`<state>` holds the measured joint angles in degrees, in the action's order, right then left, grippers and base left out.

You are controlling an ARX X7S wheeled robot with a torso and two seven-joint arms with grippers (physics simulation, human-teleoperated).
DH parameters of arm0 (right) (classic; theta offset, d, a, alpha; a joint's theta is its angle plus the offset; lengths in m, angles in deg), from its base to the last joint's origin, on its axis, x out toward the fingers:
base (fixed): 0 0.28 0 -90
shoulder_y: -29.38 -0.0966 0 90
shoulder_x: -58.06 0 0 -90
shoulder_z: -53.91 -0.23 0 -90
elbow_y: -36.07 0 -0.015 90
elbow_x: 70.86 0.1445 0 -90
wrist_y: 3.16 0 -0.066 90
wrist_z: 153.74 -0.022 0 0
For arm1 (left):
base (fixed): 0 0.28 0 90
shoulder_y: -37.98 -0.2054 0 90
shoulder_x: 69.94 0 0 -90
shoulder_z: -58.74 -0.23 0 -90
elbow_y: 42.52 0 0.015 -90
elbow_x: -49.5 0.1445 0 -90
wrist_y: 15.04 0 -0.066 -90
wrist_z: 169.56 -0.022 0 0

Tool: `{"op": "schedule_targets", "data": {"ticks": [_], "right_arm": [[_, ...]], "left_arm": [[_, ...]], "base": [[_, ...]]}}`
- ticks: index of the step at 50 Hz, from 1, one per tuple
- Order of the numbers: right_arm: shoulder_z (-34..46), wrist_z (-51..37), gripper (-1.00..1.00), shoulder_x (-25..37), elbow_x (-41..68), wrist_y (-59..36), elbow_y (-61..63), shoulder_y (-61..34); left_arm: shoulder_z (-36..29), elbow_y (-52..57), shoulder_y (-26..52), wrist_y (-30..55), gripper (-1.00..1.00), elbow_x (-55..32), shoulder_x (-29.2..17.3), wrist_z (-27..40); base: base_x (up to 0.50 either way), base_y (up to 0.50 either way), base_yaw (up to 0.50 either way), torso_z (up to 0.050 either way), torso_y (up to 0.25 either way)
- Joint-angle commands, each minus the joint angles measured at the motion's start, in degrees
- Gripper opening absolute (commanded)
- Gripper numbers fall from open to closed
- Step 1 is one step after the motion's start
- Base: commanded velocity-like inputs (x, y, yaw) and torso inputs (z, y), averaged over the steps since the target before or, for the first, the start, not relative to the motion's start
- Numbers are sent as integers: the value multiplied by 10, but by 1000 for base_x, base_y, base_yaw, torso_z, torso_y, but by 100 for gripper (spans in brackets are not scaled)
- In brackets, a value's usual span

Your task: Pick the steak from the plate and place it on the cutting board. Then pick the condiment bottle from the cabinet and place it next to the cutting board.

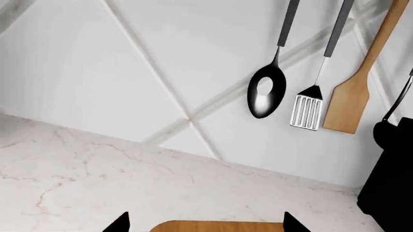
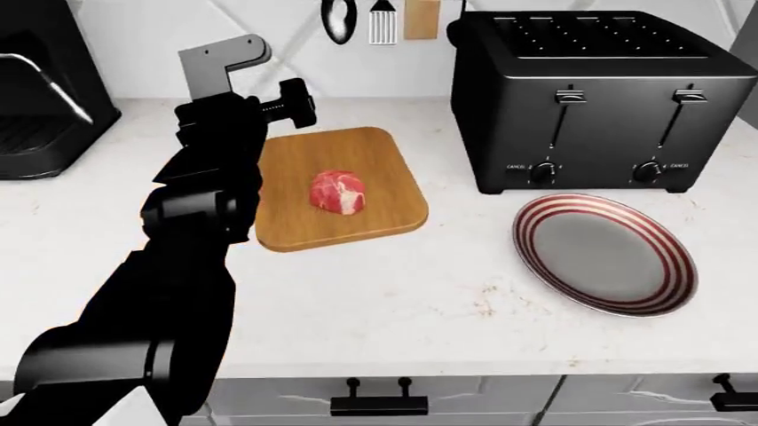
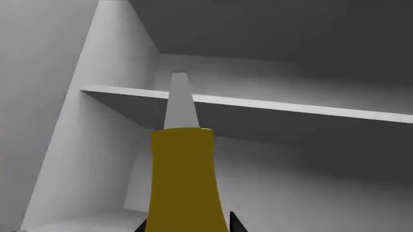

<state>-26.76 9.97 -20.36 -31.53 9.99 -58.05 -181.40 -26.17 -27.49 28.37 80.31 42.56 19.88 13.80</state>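
Observation:
The steak (image 2: 337, 192) lies in the middle of the cutting board (image 2: 379, 169). To its right the plate (image 2: 604, 253) sits empty on the counter. My left gripper (image 2: 294, 99) hovers over the board's back left corner, open and holding nothing; in the left wrist view its fingertips (image 1: 119, 223) stand wide apart with the board's edge (image 1: 219, 226) between them. Inside the cabinet, my right gripper (image 3: 190, 226) is shut on the yellow condiment bottle (image 3: 184, 179), which stands upright with its pale nozzle up. The right gripper is out of the head view.
A black toaster (image 2: 592, 98) stands behind the plate, and a black coffee machine (image 2: 48, 89) at the far left. A spoon (image 1: 268, 92), slotted turner (image 1: 307, 111) and wooden spatula (image 1: 348, 104) hang on the wall. A white cabinet shelf (image 3: 290, 108) runs behind the bottle.

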Motion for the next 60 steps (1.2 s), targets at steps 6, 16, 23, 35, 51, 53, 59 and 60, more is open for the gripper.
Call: {"op": "schedule_targets", "data": {"ticks": [6, 16, 23, 35, 51, 53, 59, 60], "right_arm": [[-103, -74, -100, -16, 100, -129, 121, 73], [-161, -272, -100, -3, 343, -122, 173, 174], [-176, -240, -100, -14, 370, -64, 269, 320], [-184, -269, -100, -16, 433, -56, 308, 401], [-207, -390, -100, 20, 600, -53, 362, 531], [-214, -385, -100, 22, 599, -50, 371, 552], [-229, -396, -100, 37, 622, -37, 394, 598], [-233, -395, -100, 39, 623, -35, 398, 606]], "left_arm": [[-8, 0, 0, -3, 100, -4, 1, 4], [-2, 0, 0, -3, 100, -1, 1, 1], [2, 0, 0, -5, 100, 0, 1, -1], [9, 0, 0, -8, 100, 3, 1, -2], [3, 0, 0, -9, 100, 0, 1, -1], [2, 0, 0, -9, 100, -1, 1, -1], [3, 0, -1, -9, 100, 1, 1, -1], [3, 0, -1, -10, 100, 1, 1, -1]], "base": [[0, 0, 0, 0, 0], [0, 0, 0, 0, 0], [0, 0, 0, 0, 0], [0, 0, 0, 0, 0], [0, 0, 0, 0, 0], [0, 0, 0, 0, 0], [0, 0, 0, 0, 0], [0, 0, 0, 0, 0]]}}
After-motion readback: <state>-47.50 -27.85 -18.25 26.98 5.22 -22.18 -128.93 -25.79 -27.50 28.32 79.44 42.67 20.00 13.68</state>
